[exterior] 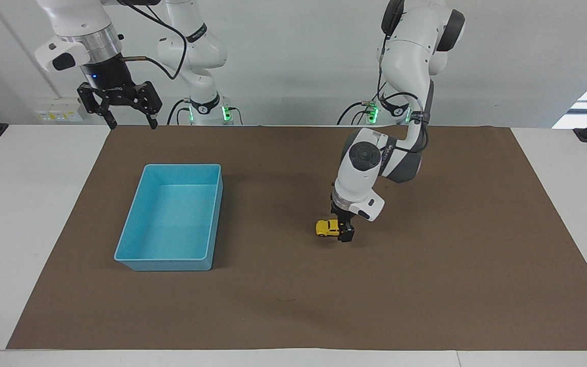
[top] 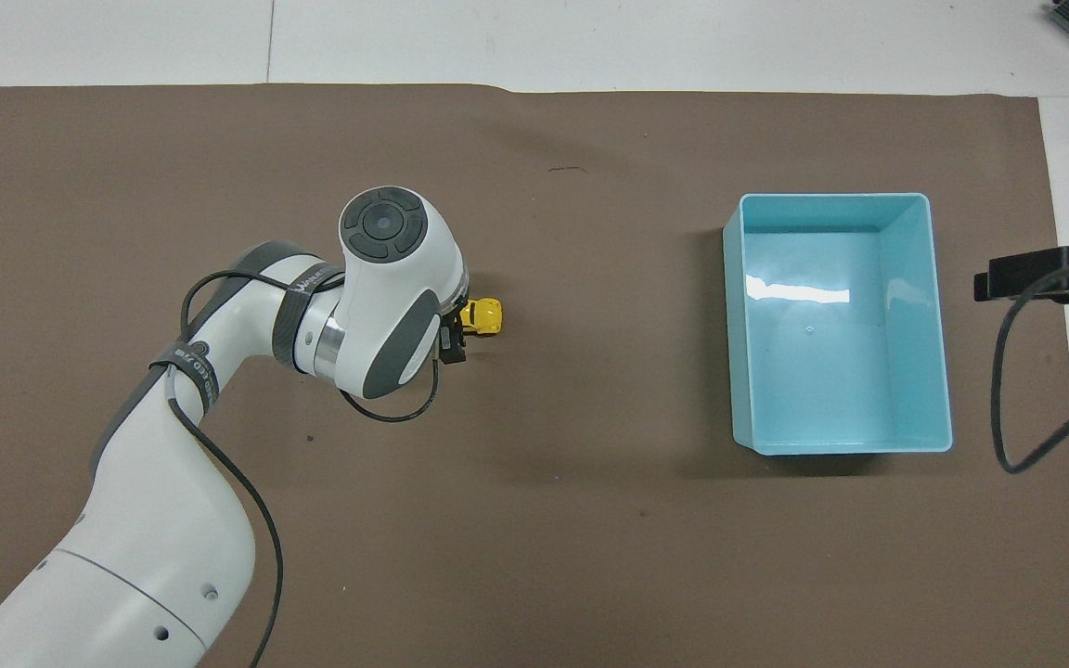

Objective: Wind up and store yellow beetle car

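The left tool (exterior: 345, 232) is down at the brown mat (exterior: 426, 285) on the tabletop (exterior: 28, 214), its fingers spread as wide as they go and gripping nothing. The yellow beetle car (exterior: 326, 228) stands on its wheels just beside the tool, on the side toward the right arm's end; the overhead view shows one finger at the car's end, but whether it touches the body I cannot tell. The car's long axis runs along the table, pointing from the tool toward the light-blue tray (exterior: 135, 257), so the fingers likely need to straddle the car's short width before closing. The left arm is by far the nearer one. The tray lies well apart from the car, toward the right arm's end, and holds nothing. Farthest off, the right tool (exterior: 129, 122) waits raised over the mat's side edge, beyond the tray, fingers wide and holding nothing.
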{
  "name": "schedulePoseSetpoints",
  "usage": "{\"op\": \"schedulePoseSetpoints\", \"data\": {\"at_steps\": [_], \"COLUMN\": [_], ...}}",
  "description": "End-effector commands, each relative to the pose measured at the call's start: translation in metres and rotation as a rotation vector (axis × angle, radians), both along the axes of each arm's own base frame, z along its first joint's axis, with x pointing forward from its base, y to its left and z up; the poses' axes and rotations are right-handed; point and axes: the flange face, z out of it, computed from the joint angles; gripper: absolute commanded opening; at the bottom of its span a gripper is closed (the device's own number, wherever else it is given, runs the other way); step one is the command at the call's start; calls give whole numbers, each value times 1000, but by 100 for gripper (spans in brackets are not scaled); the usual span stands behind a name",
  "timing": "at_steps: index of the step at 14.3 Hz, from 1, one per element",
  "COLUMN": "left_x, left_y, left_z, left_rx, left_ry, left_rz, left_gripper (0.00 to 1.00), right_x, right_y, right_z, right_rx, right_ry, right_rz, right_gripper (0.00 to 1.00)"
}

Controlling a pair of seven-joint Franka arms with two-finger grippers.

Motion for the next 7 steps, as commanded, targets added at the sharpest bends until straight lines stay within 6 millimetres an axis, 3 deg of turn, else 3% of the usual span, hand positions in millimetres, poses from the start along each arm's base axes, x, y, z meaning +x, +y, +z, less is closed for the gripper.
{"op": "schedulePoseSetpoints", "data": {"at_steps": [1,2,4,7], "left_x": [-3,-4,-5,-6], "left_y": [-2,0,-2,-3], "left_z": [-8,-9,-10,-10], "left_rx": [10,13,12,37], "left_ry": [-21,-17,-19,-28], "left_rz": [13,14,11,-15], "left_gripper": [86,74,39,1], "right_x": [-3,-3,-3,-3], "right_y": [-1,-1,-1,-1], "right_z": [2,3,2,3], "right_rx": [-3,-2,-3,-3], "right_ry": [1,-1,1,-1], "right_rz": [-17,-17,-17,-19], "right_gripper": [100,100,100,100]}}
